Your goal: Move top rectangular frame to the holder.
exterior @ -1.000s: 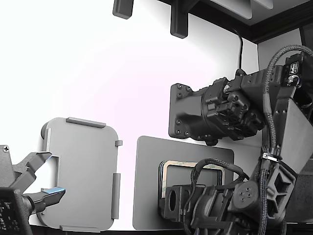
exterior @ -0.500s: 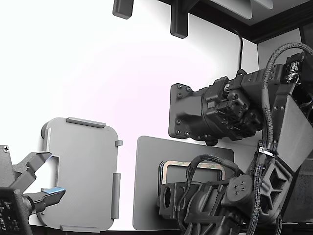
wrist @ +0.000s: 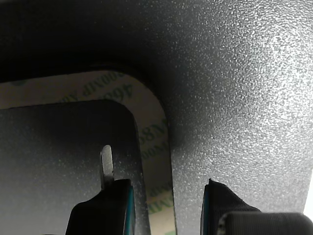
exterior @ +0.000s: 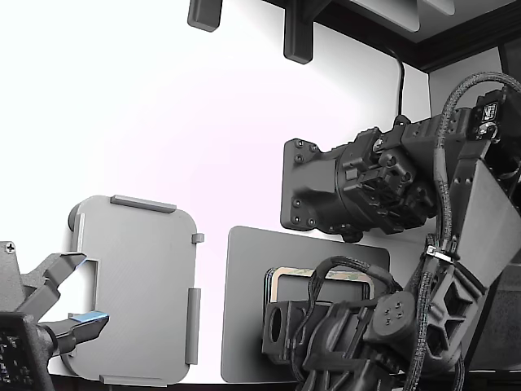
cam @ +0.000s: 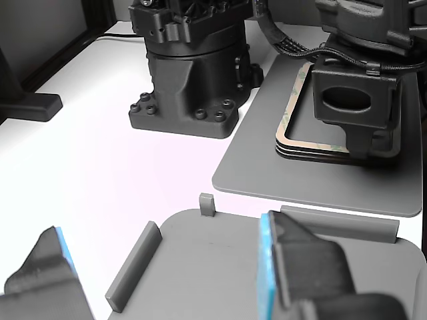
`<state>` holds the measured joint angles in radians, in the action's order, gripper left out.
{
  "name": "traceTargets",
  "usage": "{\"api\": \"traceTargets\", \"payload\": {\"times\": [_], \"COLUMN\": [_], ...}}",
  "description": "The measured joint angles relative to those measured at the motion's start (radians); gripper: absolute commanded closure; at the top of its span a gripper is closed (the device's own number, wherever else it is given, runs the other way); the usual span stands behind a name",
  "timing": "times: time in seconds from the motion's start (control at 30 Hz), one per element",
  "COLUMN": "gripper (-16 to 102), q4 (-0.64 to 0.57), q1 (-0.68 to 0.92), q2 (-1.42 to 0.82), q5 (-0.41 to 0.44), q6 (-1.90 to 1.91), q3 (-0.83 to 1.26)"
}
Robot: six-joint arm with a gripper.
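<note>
A stack of tan rectangular frames (exterior: 326,275) lies on a dark grey slab (exterior: 244,309) at the exterior view's lower right. The top frame (wrist: 155,147) shows close up in the wrist view as a tan band with a rounded corner. My gripper (wrist: 164,188) is open, low over the stack, one finger inside the frame's opening and one outside, astride its side band. It also shows in the other view (cam: 357,143), down at the stack (cam: 293,133). The light grey holder (exterior: 134,289) with raised tabs lies at the exterior view's lower left, bare; it also shows in the other view (cam: 220,267).
A black arm base (exterior: 334,187) stands behind the slab. A second gripper (exterior: 61,301) with blue pads hangs open over the holder's near edge. Dark posts (exterior: 297,37) stand at the white table's back. Cables (exterior: 350,273) loop over my wrist.
My wrist and gripper have shifted slightly toward the exterior view's left and lower over the stack. The frames, holder and second gripper have not moved.
</note>
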<state>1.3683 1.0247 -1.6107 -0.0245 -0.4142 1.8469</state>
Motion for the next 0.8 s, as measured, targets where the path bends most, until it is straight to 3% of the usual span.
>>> {"api": "traceTargets", "payload": {"times": [0.8], "gripper": [49], "q4": [-0.02], "q1": [0.0], "q2": [0.0], "q5": [0.002], "q6": [0.015], "q3": [0.023]}}
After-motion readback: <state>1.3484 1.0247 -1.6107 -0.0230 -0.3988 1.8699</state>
